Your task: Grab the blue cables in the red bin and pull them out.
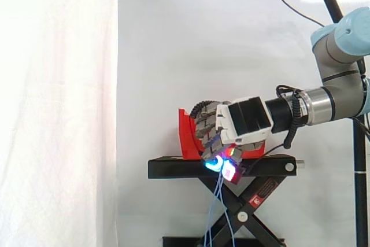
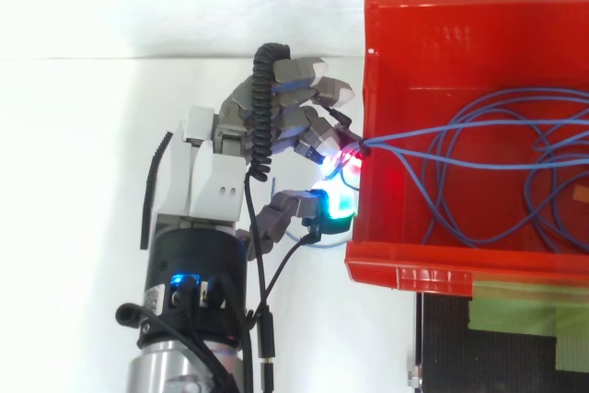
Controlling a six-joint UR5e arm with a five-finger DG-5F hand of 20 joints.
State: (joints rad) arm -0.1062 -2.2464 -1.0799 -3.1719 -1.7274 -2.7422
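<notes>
Fingers [image 2: 311, 128] curled, pinching thin blue cables [image 2: 460, 165] at smooth red bin [image 2: 414, 269] wall; loops inside.

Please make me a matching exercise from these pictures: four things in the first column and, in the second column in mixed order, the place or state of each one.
Things:
1. hand
2. blue cables
3. red bin
4. black stand

Places or states:
A. stands on the black stand
B. fingers curled on blue strands, just outside the bin's wall
C. under the bin
D. lead from inside the bin to the fingers at its wall

Pairs: 1-B, 2-D, 3-A, 4-C
</notes>
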